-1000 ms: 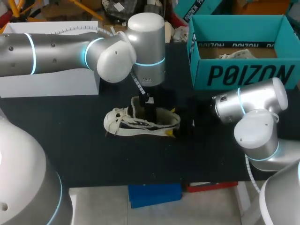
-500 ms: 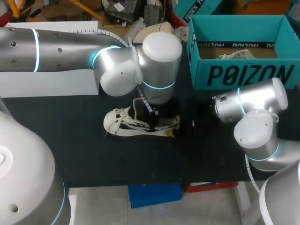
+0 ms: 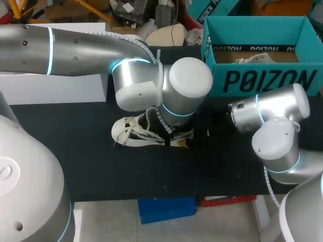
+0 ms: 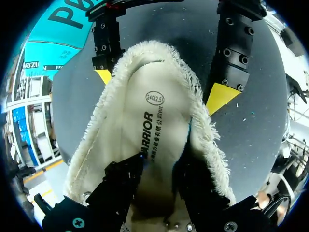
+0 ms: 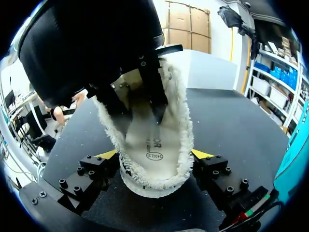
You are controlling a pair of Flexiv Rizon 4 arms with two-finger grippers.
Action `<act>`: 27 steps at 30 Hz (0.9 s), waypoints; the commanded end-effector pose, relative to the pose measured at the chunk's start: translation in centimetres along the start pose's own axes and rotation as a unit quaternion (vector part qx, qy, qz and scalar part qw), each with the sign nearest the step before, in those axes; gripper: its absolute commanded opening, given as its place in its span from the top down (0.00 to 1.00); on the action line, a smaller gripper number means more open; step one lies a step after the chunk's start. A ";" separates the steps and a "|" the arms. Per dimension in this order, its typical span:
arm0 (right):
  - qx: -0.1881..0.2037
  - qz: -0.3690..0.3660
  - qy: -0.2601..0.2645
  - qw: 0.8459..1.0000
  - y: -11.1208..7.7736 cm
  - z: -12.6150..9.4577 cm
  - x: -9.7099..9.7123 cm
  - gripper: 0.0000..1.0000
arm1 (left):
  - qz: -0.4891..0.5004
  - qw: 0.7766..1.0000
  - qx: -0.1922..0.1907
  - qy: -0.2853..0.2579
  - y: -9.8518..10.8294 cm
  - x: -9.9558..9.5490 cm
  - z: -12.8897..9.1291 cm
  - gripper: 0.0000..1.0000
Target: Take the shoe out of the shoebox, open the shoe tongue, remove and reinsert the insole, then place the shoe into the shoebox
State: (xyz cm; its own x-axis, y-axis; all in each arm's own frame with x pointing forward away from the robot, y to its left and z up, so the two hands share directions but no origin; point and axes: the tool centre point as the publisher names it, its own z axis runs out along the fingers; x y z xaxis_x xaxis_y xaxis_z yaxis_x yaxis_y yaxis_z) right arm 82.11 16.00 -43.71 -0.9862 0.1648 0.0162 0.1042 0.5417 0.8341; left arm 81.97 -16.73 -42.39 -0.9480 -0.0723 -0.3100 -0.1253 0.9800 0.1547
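The shoe [image 3: 135,132] lies out of the shoebox [image 3: 262,79], upright on its sole in the middle of the dark counter [image 3: 91,161], with its toe toward the left arm's side and its heel toward the right arm. The right fingers [image 5: 107,155] stand one on each side of the heel and press against its frayed collar, clamping it. This looks meant to pin the shoe so it cannot slide or tip while the other arm works inside. The left fingers [image 4: 120,186] come down from above into the mouth of the shoe, onto the insole [image 4: 145,108]. Their tips are down in there, partly open. The insole step seems to be the one in hand. The shoe is a low, cream canvas sneaker with a fuzzy, ragged rim, loose pale laces at the front and dark trim along the side. Its insole is pale, lies flat at the heel and carries a small printed mark, and a thin blue edge shows along one side
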 end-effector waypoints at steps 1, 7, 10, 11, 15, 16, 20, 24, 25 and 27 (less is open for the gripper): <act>0.001 0.001 0.000 1.000 -0.2 0.4 -0.1 1.00 | -0.024 0.998 0.011 -0.057 0.6 -0.1 7.8 0.60; 0.001 0.001 0.000 1.000 -0.2 0.4 -0.1 1.00 | -0.042 0.997 0.021 -0.066 1.1 -1.9 8.5 0.60; 0.001 0.001 0.000 1.000 -0.2 0.4 -0.1 1.00 | -0.049 0.996 0.024 -0.073 1.2 -2.5 8.4 0.60; 0.001 0.001 0.000 1.000 -0.2 0.4 -0.1 1.00 | -0.050 0.996 0.026 -0.075 1.2 -2.7 8.4 0.60; 0.001 0.001 0.000 1.000 -0.2 0.4 -0.1 1.00 | -0.052 0.994 0.036 -0.083 0.9 -3.2 8.1 0.58; 0.001 0.001 0.000 1.000 -0.2 0.4 -0.1 1.00 | -0.052 0.994 0.037 -0.084 0.8 -3.3 8.1 0.58; 0.001 0.001 0.000 1.000 -0.2 0.4 -0.1 1.00 | -0.050 0.995 0.046 -0.077 0.5 -3.5 8.0 0.60; 0.001 0.001 0.000 1.000 -0.2 0.4 -0.1 1.00 | -0.038 0.996 0.053 -0.057 0.2 -3.2 8.1 1.00; 0.001 0.001 0.000 1.000 -0.2 0.4 -0.1 1.00 | -0.037 0.997 0.053 -0.053 0.2 -3.1 8.1 1.00; 0.001 0.001 0.000 1.000 -0.2 0.4 -0.1 1.00 | -0.033 0.997 0.058 -0.041 0.2 -3.0 8.0 1.00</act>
State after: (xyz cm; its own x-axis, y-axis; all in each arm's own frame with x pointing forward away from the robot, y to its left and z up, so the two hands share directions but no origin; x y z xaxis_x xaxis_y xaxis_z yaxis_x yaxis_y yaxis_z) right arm 82.25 16.04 -43.64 -0.9859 0.1664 0.0173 0.1060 0.5410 0.8343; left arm 83.18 -15.96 -42.48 -0.9015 -0.1294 -0.4130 -0.1577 0.9869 0.0350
